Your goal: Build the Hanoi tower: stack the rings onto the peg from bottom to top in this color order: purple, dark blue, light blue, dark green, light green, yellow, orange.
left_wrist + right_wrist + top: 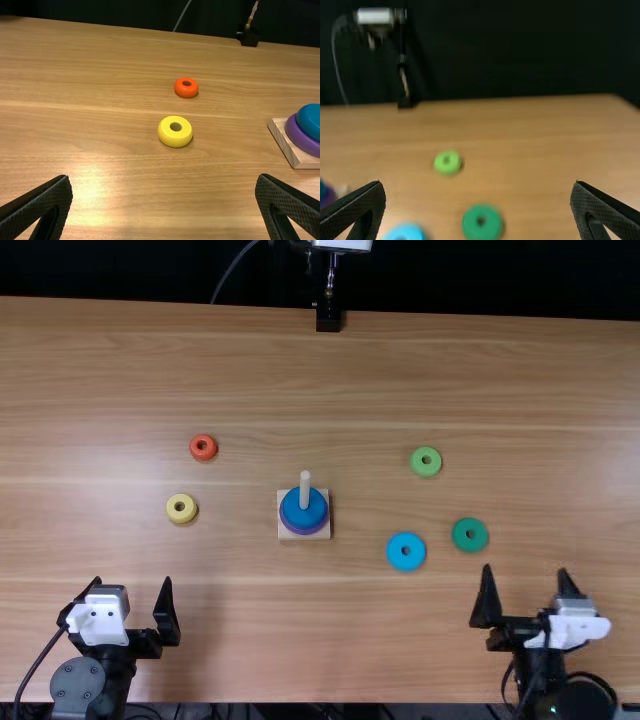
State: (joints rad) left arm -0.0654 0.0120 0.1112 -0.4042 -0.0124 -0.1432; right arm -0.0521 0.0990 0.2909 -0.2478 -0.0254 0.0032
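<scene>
Mid-frame in the top view, the peg [305,490] bears a dark blue ring [303,510] that seems to hide most of the purple ring [304,530], with left gripper [132,588] lower left, right gripper [525,575] lower right, both spread.

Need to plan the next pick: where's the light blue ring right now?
In the top view, the light blue ring lies to the right of the peg, its nearest neighbour being the dark green ring farther right.

The yellow ring [175,139] lies flat, apart from the orange ring [186,92].
</scene>
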